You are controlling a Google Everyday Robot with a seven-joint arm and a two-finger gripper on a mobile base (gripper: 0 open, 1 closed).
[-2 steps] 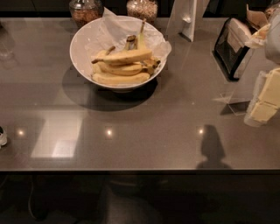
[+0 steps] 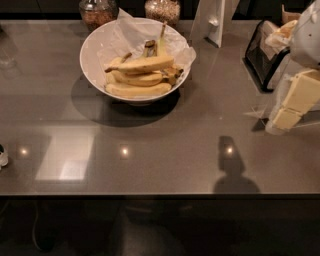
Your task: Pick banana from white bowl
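The white bowl [image 2: 92, 60] stands at the back left of the grey table, lined with white paper. Several yellow bananas [image 2: 142, 65] lie in it, stacked on one another, stems pointing up and to the right. My gripper [image 2: 284, 119] is at the right edge of the view, cream-coloured and well above the table. It is far to the right of the bowl and apart from the bananas, with nothing seen in it.
Two glass jars [image 2: 97, 11] with dry goods stand behind the bowl. A white upright stand [image 2: 212, 20] is at the back centre. A dark holder [image 2: 262, 55] with packets stands at the back right, near my arm. The table's front edge [image 2: 150, 194] runs across the bottom.
My arm at the right edge has shifted slightly left. The bowl and bananas have not moved.
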